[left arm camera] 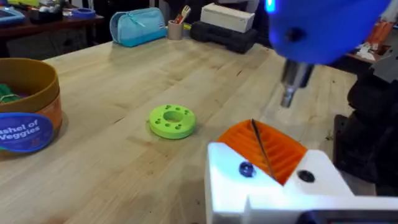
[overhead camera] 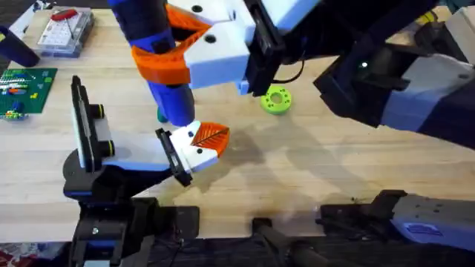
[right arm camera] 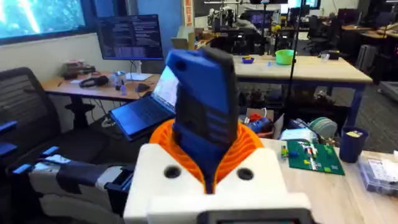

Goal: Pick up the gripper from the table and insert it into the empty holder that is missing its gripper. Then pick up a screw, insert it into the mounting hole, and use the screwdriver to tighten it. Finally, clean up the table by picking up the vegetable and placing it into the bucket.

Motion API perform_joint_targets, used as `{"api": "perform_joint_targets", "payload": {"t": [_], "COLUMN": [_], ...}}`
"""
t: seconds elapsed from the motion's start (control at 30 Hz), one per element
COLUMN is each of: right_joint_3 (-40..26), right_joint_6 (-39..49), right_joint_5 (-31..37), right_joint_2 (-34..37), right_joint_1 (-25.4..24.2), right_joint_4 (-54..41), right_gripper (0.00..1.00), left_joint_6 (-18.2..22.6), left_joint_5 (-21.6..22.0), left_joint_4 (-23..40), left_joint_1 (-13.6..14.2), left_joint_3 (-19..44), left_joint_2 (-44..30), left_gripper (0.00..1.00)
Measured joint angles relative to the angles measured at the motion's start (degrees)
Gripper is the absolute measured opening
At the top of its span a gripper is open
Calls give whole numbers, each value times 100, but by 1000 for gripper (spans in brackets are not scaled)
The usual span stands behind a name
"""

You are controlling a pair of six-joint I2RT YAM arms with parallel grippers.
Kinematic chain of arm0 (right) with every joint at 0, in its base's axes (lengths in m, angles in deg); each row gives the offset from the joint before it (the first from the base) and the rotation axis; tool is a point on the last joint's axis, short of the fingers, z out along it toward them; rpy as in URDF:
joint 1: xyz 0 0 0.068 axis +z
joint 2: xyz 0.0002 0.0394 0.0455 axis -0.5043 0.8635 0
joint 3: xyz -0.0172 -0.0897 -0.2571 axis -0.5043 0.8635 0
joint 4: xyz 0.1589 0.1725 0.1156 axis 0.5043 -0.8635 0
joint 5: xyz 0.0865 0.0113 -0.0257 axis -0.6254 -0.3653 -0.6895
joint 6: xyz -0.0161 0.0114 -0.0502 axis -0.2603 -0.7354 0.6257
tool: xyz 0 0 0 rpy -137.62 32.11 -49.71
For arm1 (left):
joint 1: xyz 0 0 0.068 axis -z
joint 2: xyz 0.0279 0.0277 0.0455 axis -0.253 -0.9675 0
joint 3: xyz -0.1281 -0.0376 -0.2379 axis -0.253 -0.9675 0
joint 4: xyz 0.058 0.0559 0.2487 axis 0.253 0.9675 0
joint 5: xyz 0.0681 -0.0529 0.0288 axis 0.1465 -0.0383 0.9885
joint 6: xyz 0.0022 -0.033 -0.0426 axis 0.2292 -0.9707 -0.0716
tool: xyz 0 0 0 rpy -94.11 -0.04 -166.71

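Closest under the overhead camera rises my right gripper (overhead camera: 174, 44), large and white with orange ribbed pads (right arm camera: 242, 146), and these pads are closed around the thick blue pen-shaped power screwdriver (right arm camera: 204, 118), which it holds upright with the thin metal tip (left arm camera: 288, 98) pointing down. Below it I see the white gripper part with an orange ribbed pad (overhead camera: 202, 142); it sits at the end of the black holder (overhead camera: 172, 156) near the table's front, so I judge the insertion step is already done. My left gripper (left arm camera: 267, 152) looks onto the tip from beside it, and a thin dark line shows where its two orange-padded fingers meet; the fingers are closed. The tip hangs a little above the white part and I cannot see any screw in the mounting hole, so I judge the tightening is only being approached or is in progress, not finished. On the wooden table (overhead camera: 312, 163) lies the lime green ring with holes (overhead camera: 276, 99). The round orange-brown bucket with a blue label band (left arm camera: 28, 109) stands well apart from the ring, and something green already shows inside it (left arm camera: 9, 93); if this is the vegetable I cannot say, so the cleaning step may still be left.
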Motion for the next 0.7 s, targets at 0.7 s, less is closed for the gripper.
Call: {"api": "perform_joint_targets", "payload": {"t": [0.7], "right_joint_3": [246], "right_joint_6": [425], "right_joint_5": [-31], "right_joint_2": [37], "right_joint_1": [33], "right_joint_4": [-7], "right_gripper": [25], "left_joint_6": [0], "left_joint_5": [0], "left_joint_4": [0], "left_joint_1": [0], "left_joint_3": [0], "left_joint_2": [0], "left_gripper": [10]}}
